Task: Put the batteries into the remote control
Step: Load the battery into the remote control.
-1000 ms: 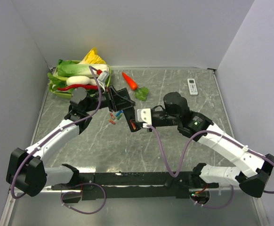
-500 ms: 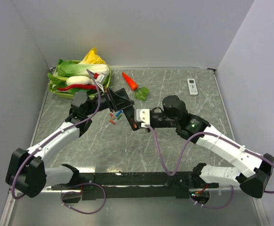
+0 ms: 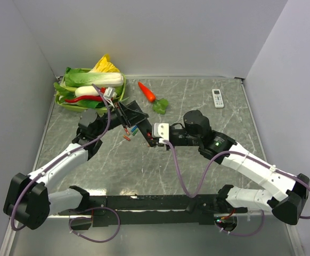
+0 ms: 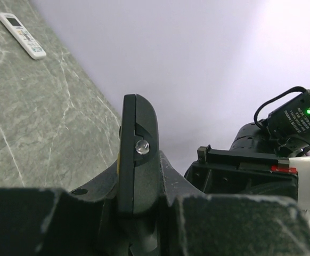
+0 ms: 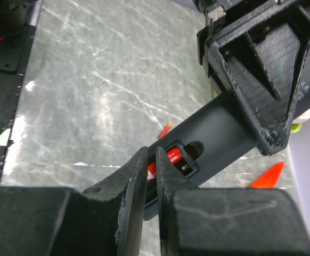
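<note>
Battery (image 5: 172, 158) in remote control (image 5: 219, 133): red, whitish print, perhaps lettering, illegible.

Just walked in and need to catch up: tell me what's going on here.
The left pincer is clamped on the black remote control, holding it off the table with its battery bay open. The right pincer is at that bay, its tips nearly together at a red battery lying in the slot; whether it grips the battery is unclear. Loose batteries lie on the table below. A white remote sits untouched at the far right.
</note>
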Controlling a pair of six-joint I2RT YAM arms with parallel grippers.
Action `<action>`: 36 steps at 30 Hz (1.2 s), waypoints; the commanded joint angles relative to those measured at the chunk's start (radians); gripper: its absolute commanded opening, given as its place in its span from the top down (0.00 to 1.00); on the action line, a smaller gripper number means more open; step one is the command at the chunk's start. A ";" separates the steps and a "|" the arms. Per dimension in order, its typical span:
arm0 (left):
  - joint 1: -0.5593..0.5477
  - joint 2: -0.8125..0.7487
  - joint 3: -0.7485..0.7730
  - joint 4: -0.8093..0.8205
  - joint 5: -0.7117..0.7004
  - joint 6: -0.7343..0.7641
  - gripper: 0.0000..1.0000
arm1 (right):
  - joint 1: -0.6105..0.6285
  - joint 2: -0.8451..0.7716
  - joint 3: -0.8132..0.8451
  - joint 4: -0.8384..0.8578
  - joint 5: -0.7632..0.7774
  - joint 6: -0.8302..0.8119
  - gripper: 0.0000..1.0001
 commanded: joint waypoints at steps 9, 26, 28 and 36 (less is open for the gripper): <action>0.000 -0.116 -0.141 0.136 -0.166 0.091 0.98 | 0.006 -0.055 0.072 0.137 0.133 0.353 0.32; 0.003 -0.160 -0.256 0.174 -0.350 -0.029 0.98 | -0.097 0.005 -0.026 0.087 0.237 0.908 0.42; 0.003 -0.160 -0.268 0.199 -0.364 -0.056 0.98 | -0.126 0.005 -0.063 0.131 0.196 0.959 0.40; 0.003 -0.156 -0.270 0.242 -0.384 -0.105 0.98 | -0.169 0.019 -0.170 0.277 0.076 1.126 0.30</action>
